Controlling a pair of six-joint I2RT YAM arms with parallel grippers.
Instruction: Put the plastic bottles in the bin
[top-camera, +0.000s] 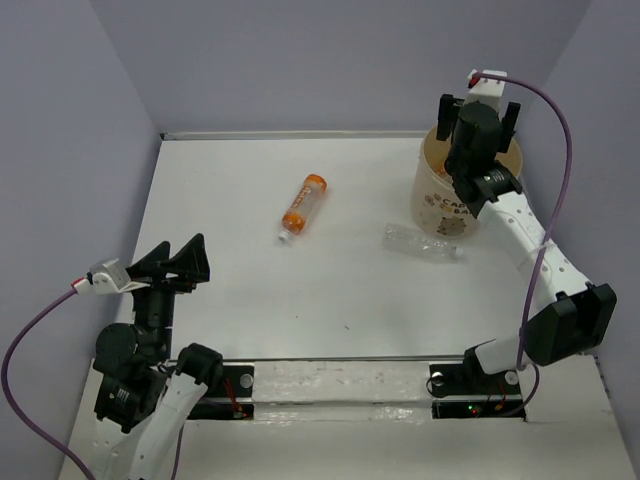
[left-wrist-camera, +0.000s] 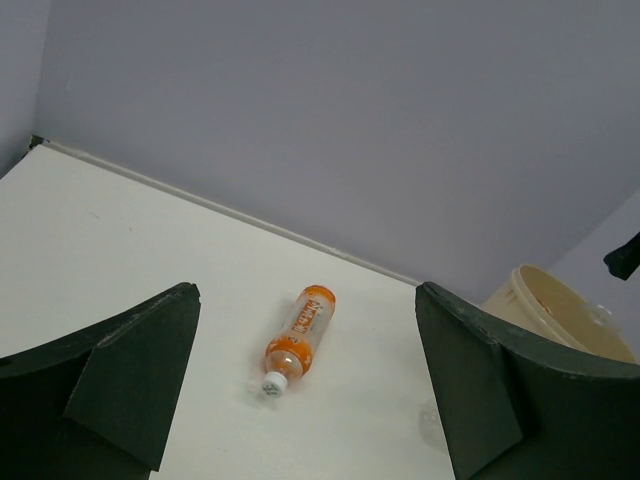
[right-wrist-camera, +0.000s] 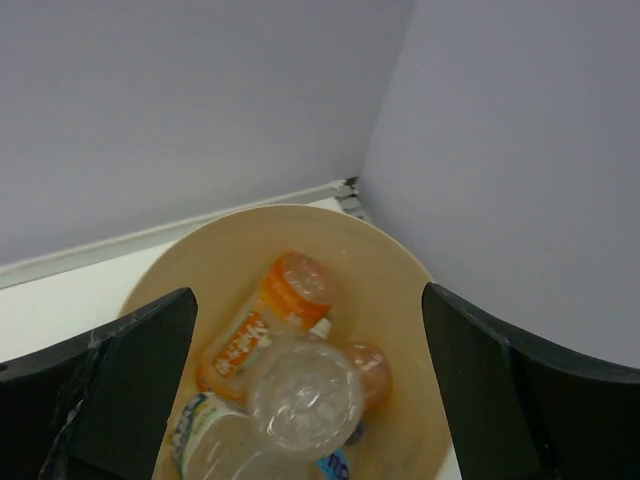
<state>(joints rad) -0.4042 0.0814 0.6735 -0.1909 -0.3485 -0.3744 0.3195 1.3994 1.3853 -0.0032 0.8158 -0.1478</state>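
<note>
Right fingers (right-wrist-camera: 110, 390) wide apart, empty, over bottles (right-wrist-camera: 300, 395) inside bin (right-wrist-camera: 400, 275)

Right gripper (top-camera: 478, 112) over bin (top-camera: 436, 205), fingers (top-camera: 446, 112) spread — orange bottle (top-camera: 303, 205), clear bottle (top-camera: 422, 241) lying on counter (top-camera: 250, 290).

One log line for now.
right gripper: open, above bin | left gripper: open, empty | in bin: several bottles | on table: orange bottle, clear bottle
</note>
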